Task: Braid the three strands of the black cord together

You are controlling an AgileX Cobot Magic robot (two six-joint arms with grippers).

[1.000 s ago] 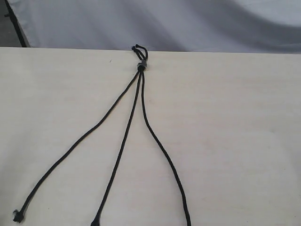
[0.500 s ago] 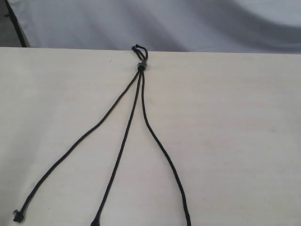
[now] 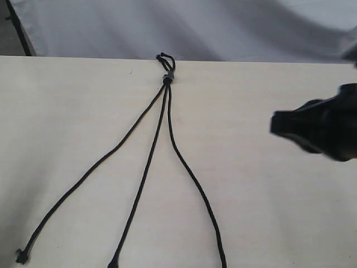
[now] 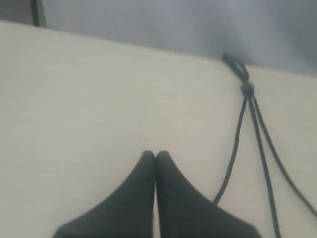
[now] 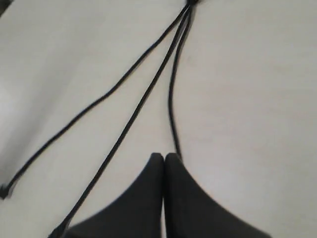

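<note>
A pale cream tabletop (image 3: 67,111) fills most of the view, with a tiny dark speck (image 3: 131,72) near its far edge, a rumpled grey-white cloth (image 3: 234,28) beyond that edge, and a dark slanted bar (image 3: 18,30) past its far left corner.

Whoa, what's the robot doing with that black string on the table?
It is meant to braid the black cord, but nothing is braided yet. The three strands lie fanned out flat on the table from the grey-banded knot, without crossing. The right gripper hangs over the table beside them, and the left gripper is over the table too, clear of the cord. Both have their fingers shut and hold nothing.
</note>
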